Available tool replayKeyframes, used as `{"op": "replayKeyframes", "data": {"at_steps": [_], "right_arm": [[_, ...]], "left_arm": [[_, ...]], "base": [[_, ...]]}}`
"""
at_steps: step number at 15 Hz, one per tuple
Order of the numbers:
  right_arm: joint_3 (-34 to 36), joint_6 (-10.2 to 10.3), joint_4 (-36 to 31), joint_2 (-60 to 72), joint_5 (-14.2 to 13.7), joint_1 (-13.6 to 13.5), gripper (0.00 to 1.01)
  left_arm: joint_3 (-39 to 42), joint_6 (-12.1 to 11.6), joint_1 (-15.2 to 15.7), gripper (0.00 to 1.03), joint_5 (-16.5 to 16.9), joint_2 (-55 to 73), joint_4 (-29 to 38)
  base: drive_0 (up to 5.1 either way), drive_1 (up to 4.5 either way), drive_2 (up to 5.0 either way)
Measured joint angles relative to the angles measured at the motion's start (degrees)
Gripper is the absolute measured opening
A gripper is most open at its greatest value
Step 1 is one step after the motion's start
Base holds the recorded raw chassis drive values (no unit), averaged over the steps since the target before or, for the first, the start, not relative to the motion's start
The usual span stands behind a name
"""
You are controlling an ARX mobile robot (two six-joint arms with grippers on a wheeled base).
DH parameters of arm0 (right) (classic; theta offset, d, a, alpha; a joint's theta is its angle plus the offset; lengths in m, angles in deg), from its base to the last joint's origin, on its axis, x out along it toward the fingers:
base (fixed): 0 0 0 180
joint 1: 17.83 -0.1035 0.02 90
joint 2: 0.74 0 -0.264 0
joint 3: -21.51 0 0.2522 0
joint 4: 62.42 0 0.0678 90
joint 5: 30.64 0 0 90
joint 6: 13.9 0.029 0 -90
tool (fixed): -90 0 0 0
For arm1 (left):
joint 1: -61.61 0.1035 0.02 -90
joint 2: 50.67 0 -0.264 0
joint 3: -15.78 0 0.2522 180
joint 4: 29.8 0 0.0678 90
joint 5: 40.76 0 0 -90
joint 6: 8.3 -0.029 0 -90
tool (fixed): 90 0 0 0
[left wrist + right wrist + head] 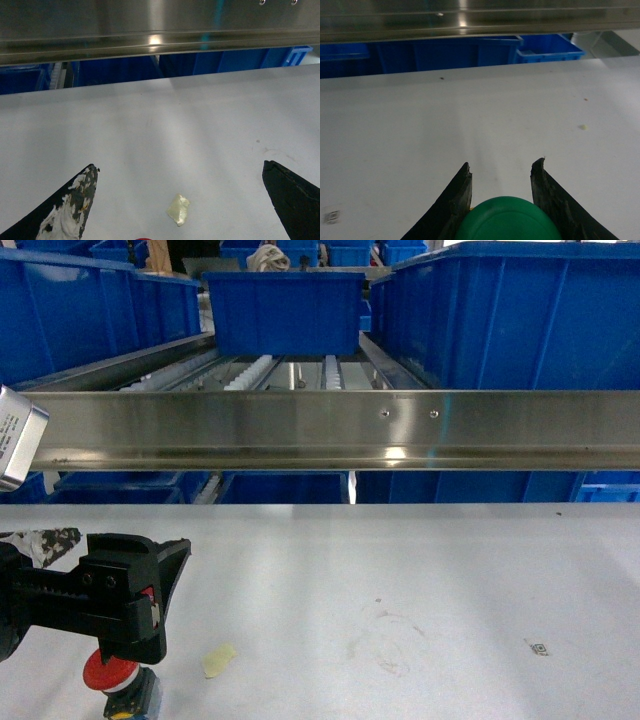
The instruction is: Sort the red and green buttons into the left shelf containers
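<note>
Hovering low over the white table (pixel 420 570), the left gripper (pixel 180 200) has its jaws spread wide with nothing between them; one fingertip (pixel 75 205) is crusted with white residue. Directly under it in the head view stands a red button (pixel 108 672), its cap just below the black gripper body and its grey body with a yellow mark resting on the table. Only a sliver of that red cap (pixel 142 239) shows at the bottom edge of the left wrist view. A yellowish tape scrap (pixel 178 209) lies on the table between the spread fingers, just ahead of the button.

The right gripper (pixel 501 172) is clamped on a green button (pixel 507 220), whose round cap fills the gap between the two black fingers.

Beyond both grippers, past the steel shelf rail (pixel 340 430), sit blue bins (pixel 95 310). Their insides are hidden from here, so the contents cannot be told.
</note>
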Motion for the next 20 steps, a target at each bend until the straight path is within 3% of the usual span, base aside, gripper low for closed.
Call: {"op": "replayKeyframes", "data": {"at_steps": [2,4,12,14,20], "right_arm": [[1.75,0.00,6.14,-8.74,5.77,0.09,0.32],[2.45,0.11,13.20,-20.11,13.27,1.42,0.32],[2.25,1.49,34.49,-48.30,28.70,10.73,0.32],[2.12,1.40,36.00,-50.47,30.03,10.93,0.32],[2.12,1.03,36.52,-49.59,29.29,10.56,0.32]], "left_arm": [[0.00,0.00,0.00,0.98,0.00,0.00,-0.02],[0.00,0.00,0.00,0.98,0.00,0.00,-0.02],[0.00,0.00,0.00,0.98,0.00,0.00,-0.02],[0.00,0.00,0.00,0.98,0.00,0.00,-0.02],[-0.66,0.28,-0.02,0.98,-0.90,3.63,2.40]], "base": [[0.0,0.00,0.0],[0.0,0.00,0.0],[0.0,0.00,0.0],[0.0,0.00,0.0],[0.0,0.00,0.0]]}}
